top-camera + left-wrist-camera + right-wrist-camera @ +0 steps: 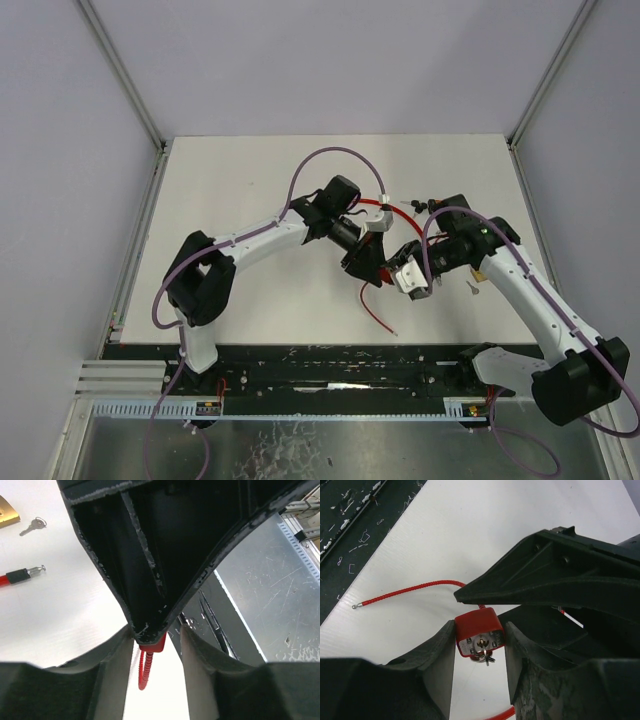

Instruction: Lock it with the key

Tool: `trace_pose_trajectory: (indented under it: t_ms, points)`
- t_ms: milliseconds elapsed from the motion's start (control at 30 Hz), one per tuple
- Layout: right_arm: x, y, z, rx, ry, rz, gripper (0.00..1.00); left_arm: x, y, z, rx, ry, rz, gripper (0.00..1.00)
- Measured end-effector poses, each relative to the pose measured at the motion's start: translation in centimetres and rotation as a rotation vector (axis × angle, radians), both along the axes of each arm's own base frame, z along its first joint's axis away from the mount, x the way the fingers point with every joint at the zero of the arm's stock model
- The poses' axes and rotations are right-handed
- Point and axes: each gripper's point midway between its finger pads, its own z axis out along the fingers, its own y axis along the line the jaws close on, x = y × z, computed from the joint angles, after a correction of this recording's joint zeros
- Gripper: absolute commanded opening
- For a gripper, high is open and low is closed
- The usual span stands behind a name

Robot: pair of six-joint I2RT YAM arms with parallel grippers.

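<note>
Red cable lock point(477, 632) is a bit right of the tabletop's point(250, 180) middle, with a key point(484, 656) stuck in its keyhole. The right jaws are roughly half closed and look pressed against both sides of the lock body, so they've got it. The left jaws come in from the opposite side, partly open around the same lock with a gap on one side. Its red cable point(410, 590) trails toward the near edge. Nearer the right edge lie a spare key point(32, 526) and a brass block point(7, 511)
</note>
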Motion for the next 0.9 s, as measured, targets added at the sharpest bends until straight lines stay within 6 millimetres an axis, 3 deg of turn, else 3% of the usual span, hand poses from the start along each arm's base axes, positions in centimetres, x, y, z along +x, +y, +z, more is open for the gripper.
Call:
trace_pose_trajectory:
  t_ms: [67,167,400,767,900]
  points:
    - [0.1,0.0,-0.1,0.001,0.011,-0.02,0.07,-0.1,0.0,-0.1,0.002,0.0,-0.001,0.55]
    - [0.0,-0.3,-0.3,0.01,0.029,-0.062,0.04,-0.1,-0.1,-0.1,0.009,-0.003,0.007,0.59]
    - [0.0,-2.2,-0.3,0.08,0.09,-0.214,0.0,0.8,0.5,-0.2,0.02,-0.022,0.144,0.62]
    - [-0.2,-3.3,0.4,0.199,0.26,-0.396,0.0,3.7,3.1,4.5,-0.169,-0.142,0.43,0.63]
    - [0.1,-3.2,0.9,0.236,0.366,-0.465,0.0,4.4,4.4,5.5,-0.27,-0.193,0.543,0.87]
